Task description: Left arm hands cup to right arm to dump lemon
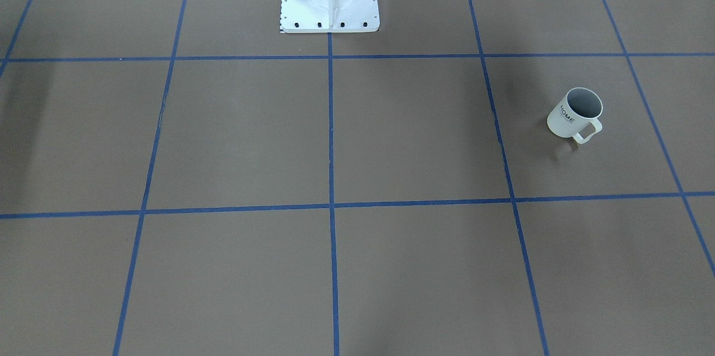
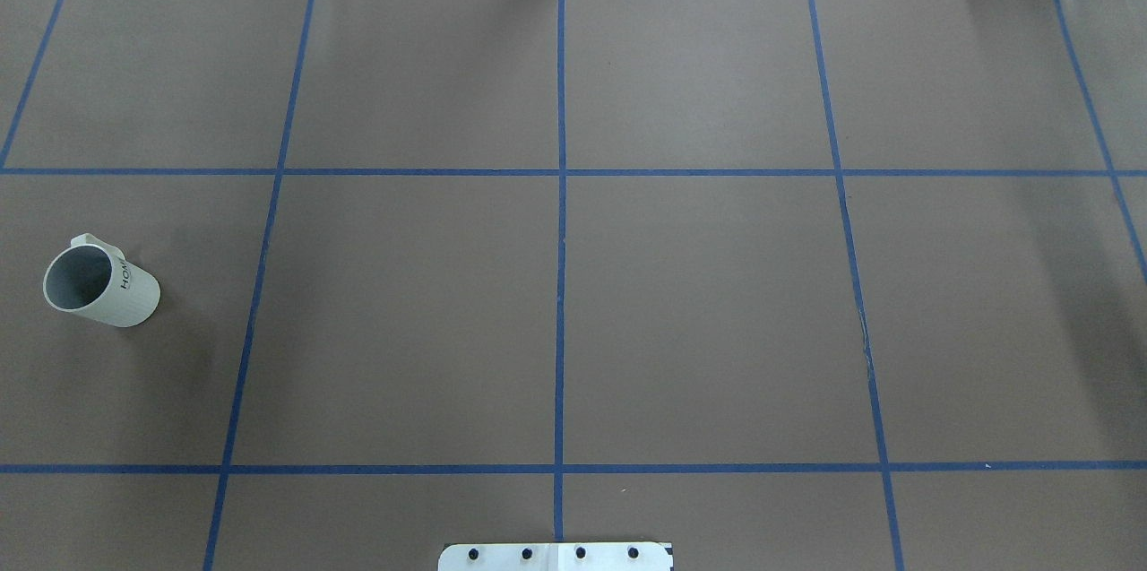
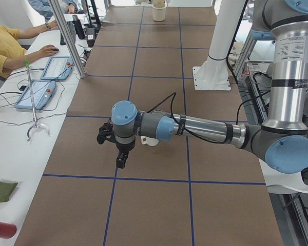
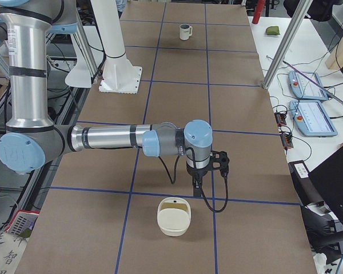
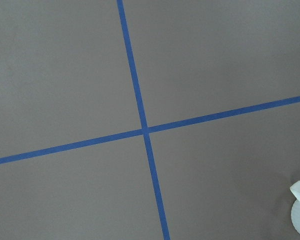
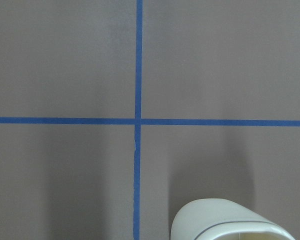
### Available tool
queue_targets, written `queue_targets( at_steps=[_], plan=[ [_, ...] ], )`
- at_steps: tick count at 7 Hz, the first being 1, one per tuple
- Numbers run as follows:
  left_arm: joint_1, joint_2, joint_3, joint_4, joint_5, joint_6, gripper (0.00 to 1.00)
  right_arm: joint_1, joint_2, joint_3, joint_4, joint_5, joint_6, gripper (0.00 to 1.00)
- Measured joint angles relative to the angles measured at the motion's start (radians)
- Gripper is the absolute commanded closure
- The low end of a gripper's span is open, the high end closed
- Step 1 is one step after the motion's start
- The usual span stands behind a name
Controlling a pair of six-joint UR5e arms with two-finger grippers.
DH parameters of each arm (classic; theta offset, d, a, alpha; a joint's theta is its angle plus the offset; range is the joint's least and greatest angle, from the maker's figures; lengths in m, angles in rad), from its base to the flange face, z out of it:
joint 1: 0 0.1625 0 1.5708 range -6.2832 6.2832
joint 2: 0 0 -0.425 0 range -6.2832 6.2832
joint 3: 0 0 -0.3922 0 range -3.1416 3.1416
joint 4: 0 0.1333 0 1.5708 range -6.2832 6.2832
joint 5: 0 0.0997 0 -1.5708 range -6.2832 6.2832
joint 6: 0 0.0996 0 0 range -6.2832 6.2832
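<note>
Black "HOME" lettering marks the white cup (image 1: 575, 115).

From the left end, the cup (image 3: 150, 142) was mostly hidden behind the left arm. The front and top views showed no lemon inside.

The table (image 2: 699, 302) is lit evenly and softly from above. Wide, faint shadows with blurred edges are cast on it, one beside the cup (image 1: 565, 117). All views are rendered sharp.
</note>
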Motion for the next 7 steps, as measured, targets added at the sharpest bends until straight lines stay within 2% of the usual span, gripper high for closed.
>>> queue_targets(
  at_steps=[1, 3, 6, 7],
  plan=[
    [0.001, -0.003, -0.010, -0.006, -0.002, -0.004, 0.00, -0.002, 0.005, 0.000, 0.040, -0.002, 0.005, 0.00],
    [0.001, -0.043, 0.004, -0.036, -0.001, -0.007, 0.00, -0.010, 0.010, -0.008, 0.195, 0.001, 0.027, 0.00],
    [0.006, -0.079, 0.025, -0.118, -0.006, -0.022, 0.00, -0.036, 0.002, -0.002, 0.347, 0.013, 0.055, 0.00],
    [0.042, -0.077, 0.019, -0.159, -0.006, -0.032, 0.00, -0.069, 0.004, 0.001, 0.384, 0.014, 0.074, 0.01]
  ],
)
